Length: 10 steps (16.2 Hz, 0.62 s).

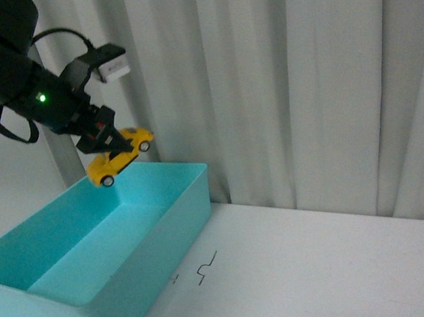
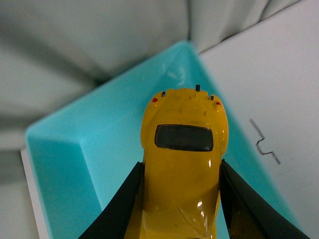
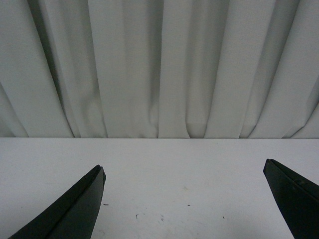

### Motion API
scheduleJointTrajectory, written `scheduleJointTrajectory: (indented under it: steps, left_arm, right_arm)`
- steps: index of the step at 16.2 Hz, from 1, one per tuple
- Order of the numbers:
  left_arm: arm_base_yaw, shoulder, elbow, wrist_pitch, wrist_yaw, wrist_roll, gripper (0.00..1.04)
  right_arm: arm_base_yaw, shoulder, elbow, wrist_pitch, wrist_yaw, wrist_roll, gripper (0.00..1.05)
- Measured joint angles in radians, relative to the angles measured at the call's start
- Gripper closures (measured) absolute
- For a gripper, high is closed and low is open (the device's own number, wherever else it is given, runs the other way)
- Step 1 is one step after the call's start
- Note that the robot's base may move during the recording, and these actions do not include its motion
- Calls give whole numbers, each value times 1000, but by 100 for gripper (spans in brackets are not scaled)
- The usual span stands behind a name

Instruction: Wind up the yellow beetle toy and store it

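Left fingers [image 2: 122, 204] clamped on the yellow toy car [image 1: 120, 160] above the teal bin [image 1: 177, 229] at its far end; right fingers [image 3: 75, 209] spread wide, empty, over the desk [image 3: 184, 169].

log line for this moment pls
phase: store | left end effector: shut on yellow beetle toy, tilted, held above teal bin | right end effector: open, empty, over white table
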<state>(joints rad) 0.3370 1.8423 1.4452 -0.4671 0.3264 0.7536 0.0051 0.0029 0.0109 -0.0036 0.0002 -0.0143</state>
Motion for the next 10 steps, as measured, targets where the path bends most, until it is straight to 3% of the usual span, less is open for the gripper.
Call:
scheduleJointTrajectory:
  steps: [5, 10]
  left_arm:
    - [54, 139, 4, 52, -164, -174, 67]
    - [61, 229, -27, 129, -229, -213, 67]
  right_arm:
    - [0, 0, 0, 0, 0, 0, 7]
    - [0, 0, 0, 0, 0, 0, 7]
